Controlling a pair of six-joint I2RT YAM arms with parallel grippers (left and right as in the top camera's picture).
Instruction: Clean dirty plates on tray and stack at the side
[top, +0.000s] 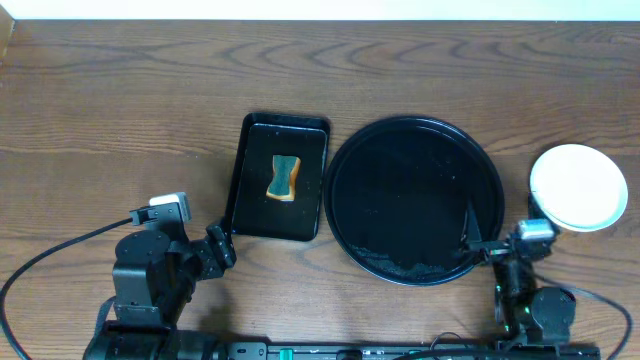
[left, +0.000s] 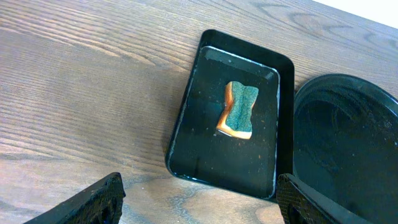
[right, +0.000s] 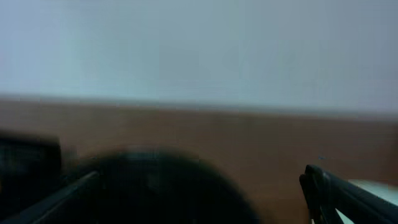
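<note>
The large round black tray (top: 410, 190) lies at centre right with no plate on it; some wet specks show near its front rim. It also shows at the right of the left wrist view (left: 348, 143) and as a dark blur in the right wrist view (right: 155, 186). A pale plate (top: 578, 187) sits on the table to the right of the tray; whether more plates lie under it I cannot tell. My left gripper (top: 222, 245) (left: 202, 186) is open and empty near the table's front left. My right gripper (top: 490, 248) (right: 199, 193) is open and empty at the tray's front right rim.
A smaller rectangular black tray (top: 250, 190) (left: 186, 124) stands left of the round tray. It holds a green and orange sponge (top: 284, 178) (left: 238, 110). A cable runs from the left arm toward the table's front left edge. Bare wood fills the back and left of the table.
</note>
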